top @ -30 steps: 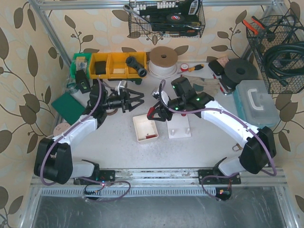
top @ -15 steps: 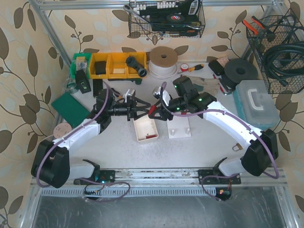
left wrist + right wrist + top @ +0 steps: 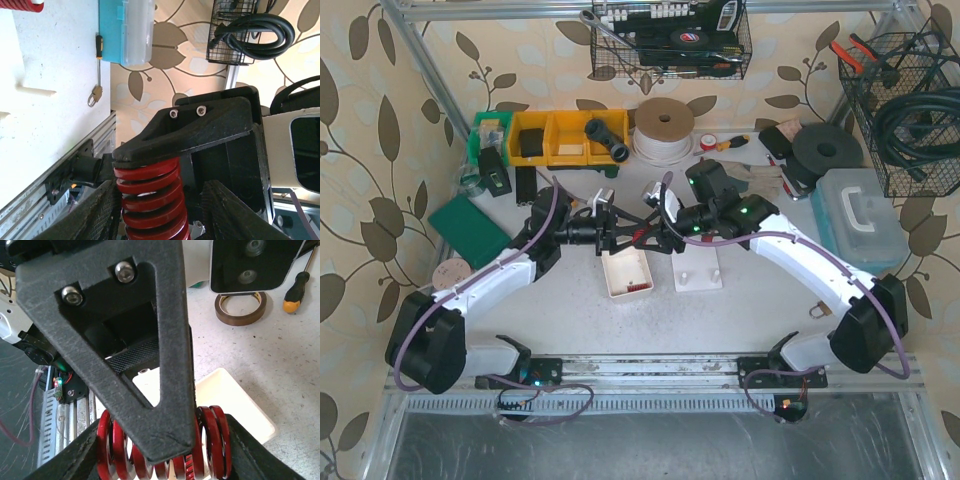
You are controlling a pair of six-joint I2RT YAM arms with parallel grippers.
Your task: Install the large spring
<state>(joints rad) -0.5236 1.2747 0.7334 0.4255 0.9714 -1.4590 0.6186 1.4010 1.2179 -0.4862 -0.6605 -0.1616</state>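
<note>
Here the spring (image 3: 147, 195) hangs over the tray (image 3: 606, 270) near the tabletop's middle. The right claw (image 3: 162, 440) is clamped on its ends; the left claw (image 3: 159, 184) stands apart around its sides. If right lets go before left pinches, the spring would likely shoot off or drop.
</note>
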